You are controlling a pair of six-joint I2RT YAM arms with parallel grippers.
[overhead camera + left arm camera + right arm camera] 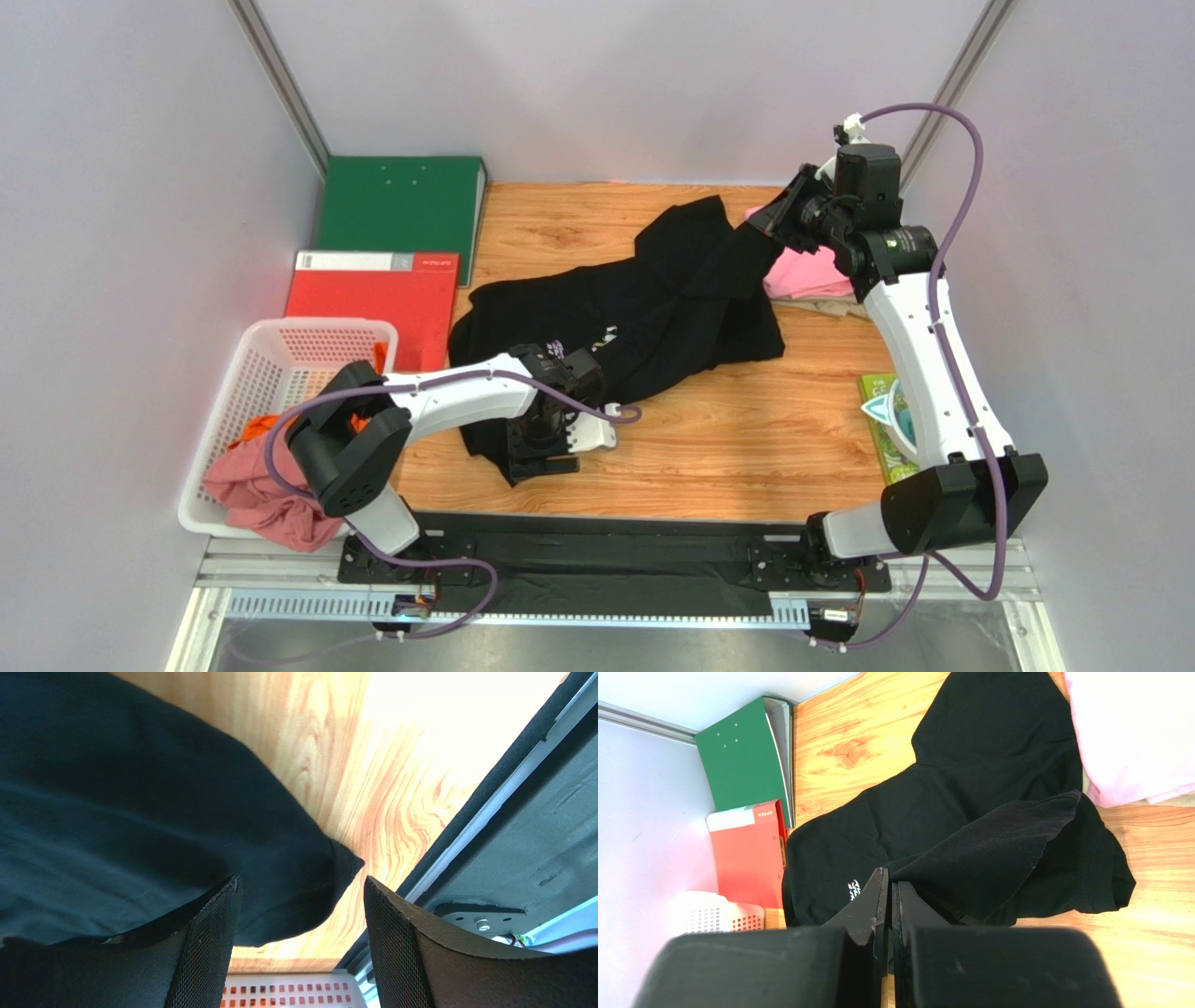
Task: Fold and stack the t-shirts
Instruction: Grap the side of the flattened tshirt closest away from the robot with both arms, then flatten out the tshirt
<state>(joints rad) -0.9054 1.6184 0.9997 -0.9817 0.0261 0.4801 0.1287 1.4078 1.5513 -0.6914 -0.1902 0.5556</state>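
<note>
White basket [309, 357] with dusty-rose t-shirt [267, 497]

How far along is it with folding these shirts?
Early. A pink shirt lies at the far right, maybe already folded. In hand: the right gripper is shut on an edge of the crumpled black shirt, and the left gripper is open at its near corner. Left: that fold, plus the shirts in the basket.

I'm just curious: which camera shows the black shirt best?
Top external: the black t-shirt lies almost whole across the table. The right wrist view shows most of it, a fold pinched in the right gripper. The left wrist view shows only a hem corner by the open left gripper.
</note>
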